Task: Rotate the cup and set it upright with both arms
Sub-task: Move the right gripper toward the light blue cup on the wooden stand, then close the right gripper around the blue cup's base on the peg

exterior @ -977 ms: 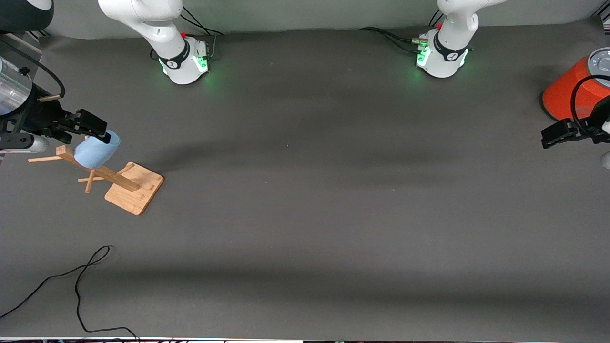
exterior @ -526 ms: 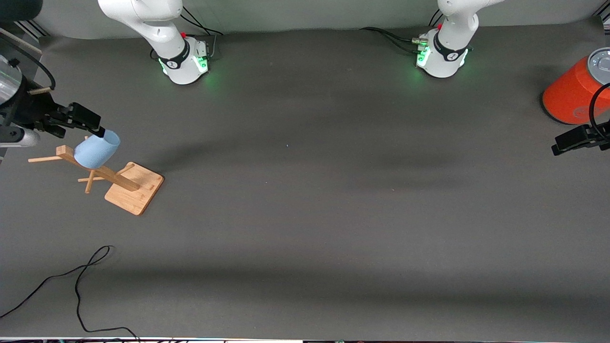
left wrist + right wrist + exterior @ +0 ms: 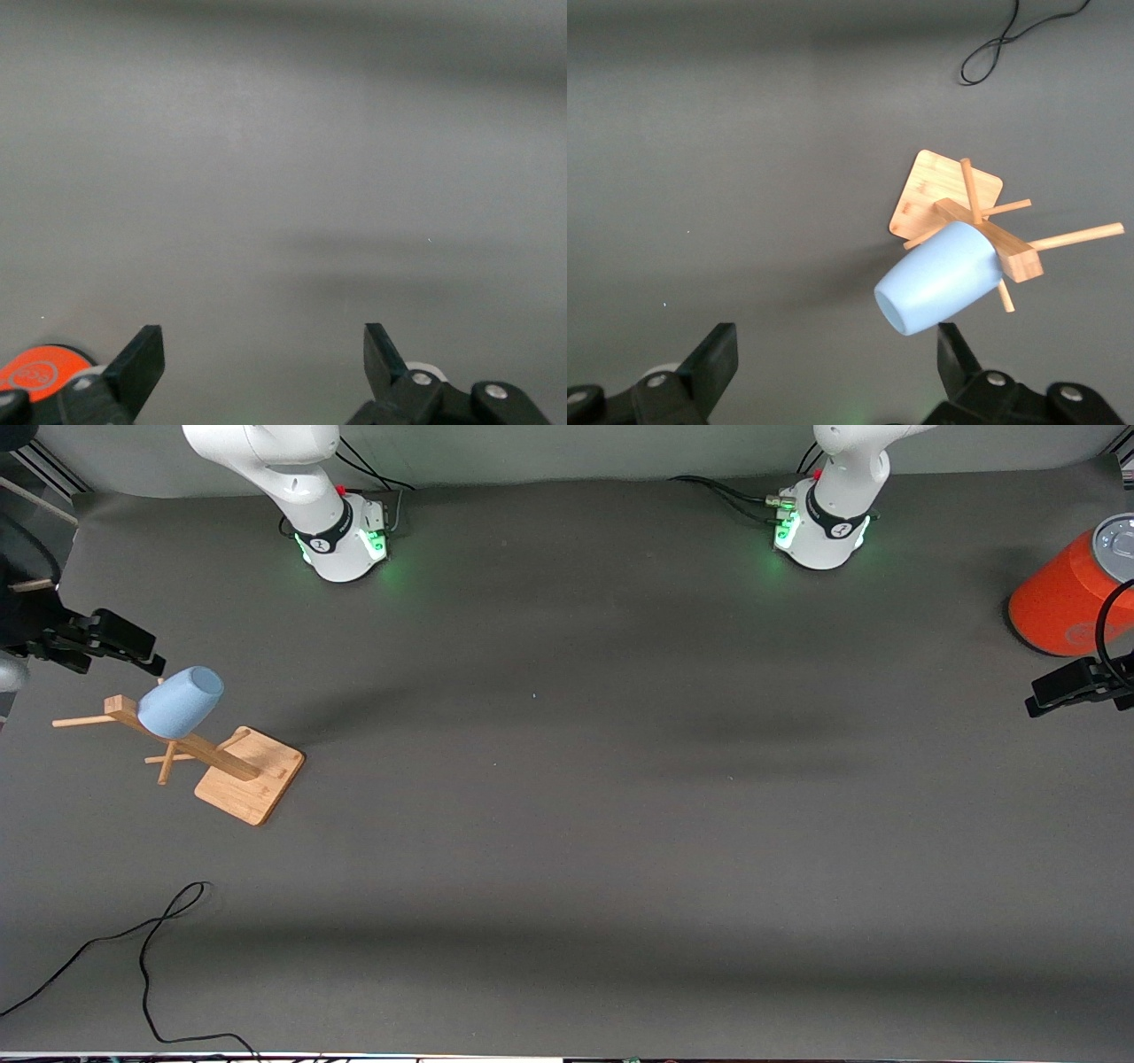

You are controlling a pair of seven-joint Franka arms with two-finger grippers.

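The pale-blue cup (image 3: 180,702) sits tilted on a peg of the wooden rack (image 3: 251,774) near the right arm's end of the table. My right gripper (image 3: 142,654) is open and empty, just clear of the cup, toward the table's end. In the right wrist view the cup (image 3: 943,276) lies on the rack (image 3: 943,190), close to one fingertip (image 3: 950,347) of the open gripper (image 3: 835,345) and apart from it. My left gripper (image 3: 1036,695) is open and empty at the left arm's end; the left wrist view shows its gripper (image 3: 263,341) over bare mat.
A large orange can (image 3: 1063,598) with a grey lid stands beside the left gripper and shows in the left wrist view (image 3: 35,372). A black cable (image 3: 146,939) lies on the mat nearer the front camera than the rack.
My right gripper has let go of the cup and drawn back toward the table's end. The cup stays on the rack. The left gripper shifted a little earlier, then held still.
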